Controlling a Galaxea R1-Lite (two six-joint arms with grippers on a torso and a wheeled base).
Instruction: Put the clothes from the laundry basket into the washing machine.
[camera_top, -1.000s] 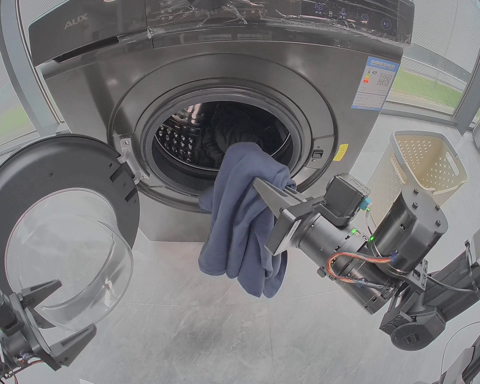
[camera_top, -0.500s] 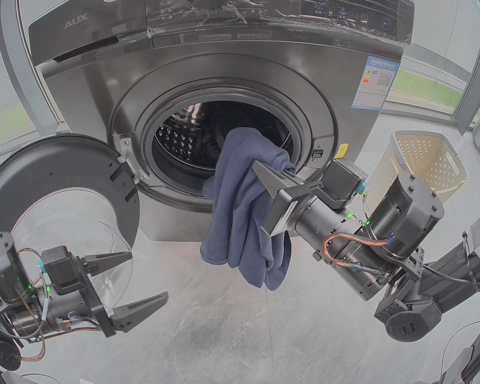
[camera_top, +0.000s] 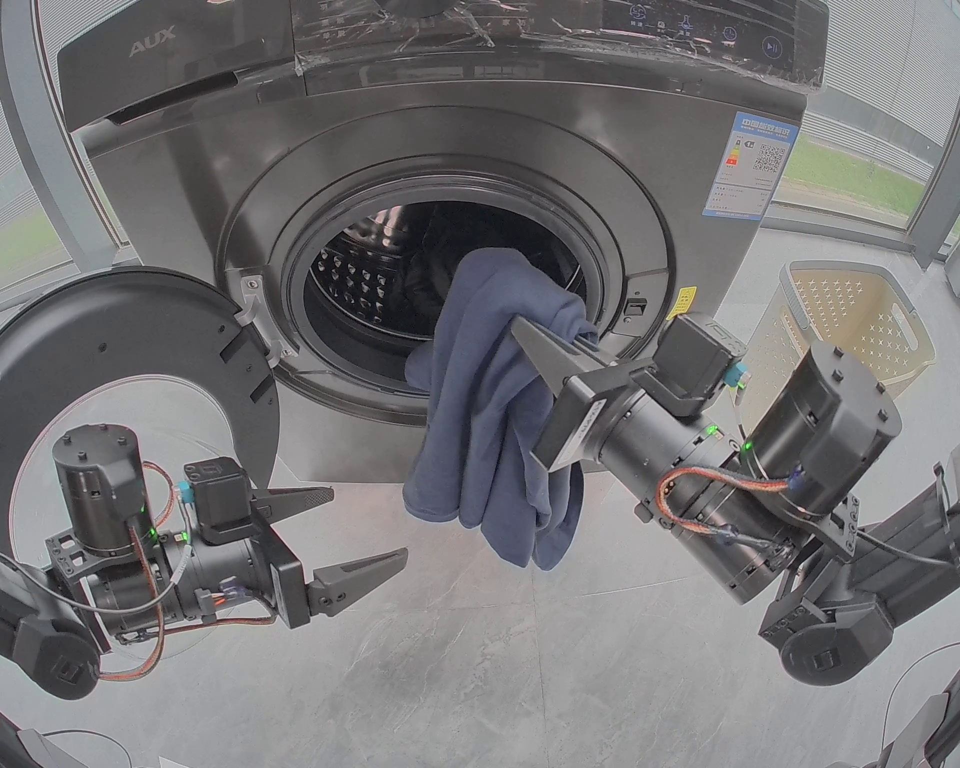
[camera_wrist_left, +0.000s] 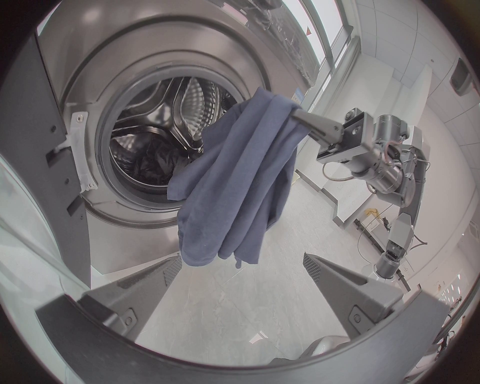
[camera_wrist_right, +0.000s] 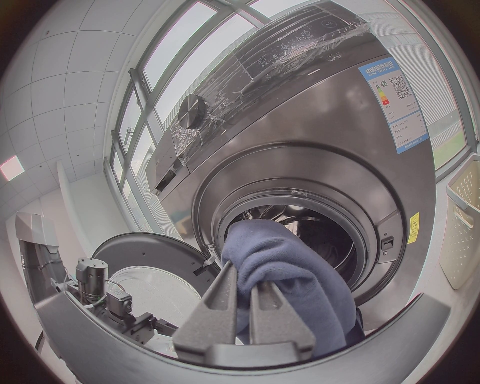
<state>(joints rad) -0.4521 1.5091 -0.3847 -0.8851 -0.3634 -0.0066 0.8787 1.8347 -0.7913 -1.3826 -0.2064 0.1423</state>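
Garment (camera_top: 490, 400), dark blue: pinched by right gripper (camera_top: 530, 340), hanging at washing machine (camera_top: 400, 130) mouth, raised slightly since a second ago. Left gripper (camera_top: 368, 524), jaws spread, has advanced toward the dangling hem, probably to help feed it in.

— Where's the dark blue garment (camera_top: 490, 400)?
— It hangs in loose folds, pinched near its top by the right gripper (camera_top: 517, 327), in front of the washing machine's (camera_top: 180, 190) round opening. Its top is level with the opening, and its tail dangles above the floor (camera_top: 450, 650).
— And the machine?
— It's a grey front-loader with its door (camera_top: 130, 330) swung wide open to the robot's left. A dark piece of clothing (camera_wrist_left: 150, 165) lies inside the steel drum (camera_top: 360, 270).
— The laundry basket (camera_top: 850, 320)?
— Beige perforated plastic, upright on the floor, just right of the machine.
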